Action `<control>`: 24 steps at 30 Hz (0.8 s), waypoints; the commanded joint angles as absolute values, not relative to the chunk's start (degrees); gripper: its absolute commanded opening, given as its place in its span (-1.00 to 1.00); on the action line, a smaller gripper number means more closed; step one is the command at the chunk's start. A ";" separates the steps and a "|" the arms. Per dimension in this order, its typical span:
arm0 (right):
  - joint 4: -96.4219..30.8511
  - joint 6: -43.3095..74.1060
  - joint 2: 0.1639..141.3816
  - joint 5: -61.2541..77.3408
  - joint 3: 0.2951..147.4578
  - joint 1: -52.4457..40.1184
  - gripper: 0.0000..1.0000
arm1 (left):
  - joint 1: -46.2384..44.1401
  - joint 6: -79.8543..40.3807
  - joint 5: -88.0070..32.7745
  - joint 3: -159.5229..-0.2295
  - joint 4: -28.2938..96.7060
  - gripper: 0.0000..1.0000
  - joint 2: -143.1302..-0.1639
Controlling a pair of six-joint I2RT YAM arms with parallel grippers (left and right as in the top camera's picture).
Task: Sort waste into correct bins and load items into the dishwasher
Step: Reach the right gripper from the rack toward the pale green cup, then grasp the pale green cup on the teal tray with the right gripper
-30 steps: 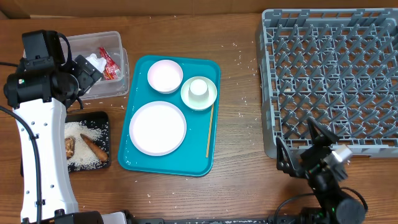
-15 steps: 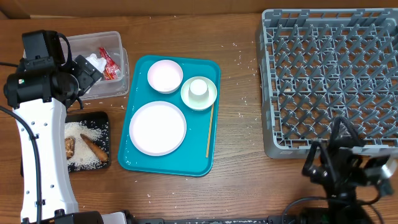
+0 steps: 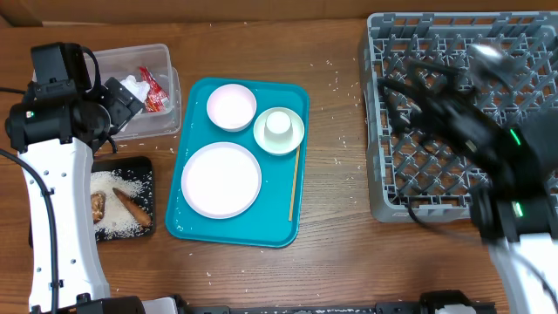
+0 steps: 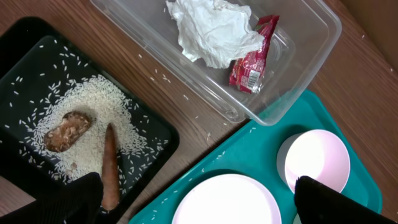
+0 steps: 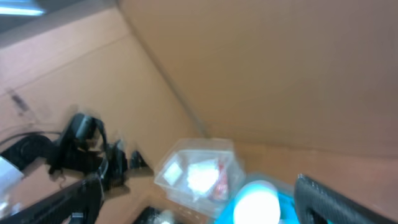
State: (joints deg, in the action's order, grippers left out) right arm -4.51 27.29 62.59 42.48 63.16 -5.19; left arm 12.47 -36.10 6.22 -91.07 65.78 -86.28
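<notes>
Although the napkin [image 4: 211, 28] and a red wrapper [image 4: 252, 62] lie in the clear tub [image 4: 311, 37] and the rice [image 4: 81, 102] in the black tray [image 4: 25, 56] by the tabletop's left edge, the large plate [image 3: 221, 179], bowl [image 3: 231, 105], cup [image 3: 278, 124] and stick [image 3: 295, 183] sit on the teal tray [image 3: 193, 122] at mid-tabletop, not yet in the dish rack [image 3: 532, 52] at the right edge. The left end effector [image 4: 198, 186], released and empty, hangs near the tub, with the bowl just to its right. The right end effector [image 5: 198, 186], blurred but apparently also released, is over the rack, with the dishes well to its left. The stick's long axis runs from far edge to near edge along the tray's right rim. The left arm appears nearer the dishes, the right nearer the rack.
</notes>
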 commanded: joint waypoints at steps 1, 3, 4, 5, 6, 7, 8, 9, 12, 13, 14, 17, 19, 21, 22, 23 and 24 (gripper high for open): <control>-15.75 16.75 72.47 34.39 73.25 -13.65 1.00 | 12.58 -36.86 6.15 -91.18 65.76 1.00 -86.26; -24.01 14.55 79.09 20.84 79.02 -19.97 1.00 | 12.58 -36.86 6.15 -91.18 65.76 1.00 -86.26; -25.34 14.55 80.55 17.76 80.07 -21.30 1.00 | 12.58 -36.86 6.15 -91.18 65.76 0.99 -86.26; -27.83 14.57 83.64 11.25 82.26 -24.01 1.00 | 12.58 -36.86 6.15 -91.18 65.76 1.00 -86.26; -29.54 14.59 86.06 6.57 83.83 -25.93 1.00 | 12.58 -36.86 6.15 -91.18 65.76 1.00 -86.26; -31.24 14.61 88.79 2.22 85.30 -27.97 1.00 | 12.58 -36.86 6.15 -91.18 65.76 1.00 -86.26; -32.21 14.66 90.37 -0.01 86.06 -29.12 1.00 | 12.58 -36.86 6.15 -91.18 65.76 1.00 -86.26; -33.45 14.81 93.43 -2.98 86.96 -31.00 1.00 | 12.58 -36.86 6.15 -91.18 65.76 1.00 -86.26; -33.47 14.79 98.24 -3.79 87.09 -33.54 1.00 | 12.58 -36.86 6.15 -91.18 65.76 1.00 -86.26; -33.34 14.85 99.66 -3.79 87.07 -34.22 1.00 | 12.58 -36.86 6.15 -91.18 65.76 0.99 -86.26; -33.34 14.83 100.77 -3.79 87.07 -34.81 1.00 | 12.58 -36.86 6.15 -91.18 65.76 1.00 -86.26; -32.77 16.62 103.02 -1.87 87.07 -35.86 1.00 | 12.58 -36.86 6.15 -91.18 65.76 0.99 -86.26; -32.16 16.71 103.85 -0.89 86.67 -36.01 1.00 | 12.58 -36.86 6.15 -91.18 65.76 0.99 -86.26; -31.33 17.69 104.42 -0.97 86.48 -35.99 1.00 | 12.58 -36.86 6.15 -91.18 65.76 0.99 -86.26; -31.33 18.35 104.64 -1.52 86.48 -35.99 1.00 | 12.58 -36.86 6.15 -91.18 65.76 1.00 -86.26; -31.38 19.42 104.97 -2.55 86.48 -35.99 1.00 | 12.58 -36.86 6.15 -91.18 65.76 0.99 -86.26; -31.42 20.14 105.23 -3.25 86.48 -36.01 1.00 | 12.58 -36.86 6.15 -91.18 65.76 1.00 -86.26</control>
State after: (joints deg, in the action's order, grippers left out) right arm -31.77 17.08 104.60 -0.58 85.19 -35.90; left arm 12.47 -36.10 6.22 -91.07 65.78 -86.28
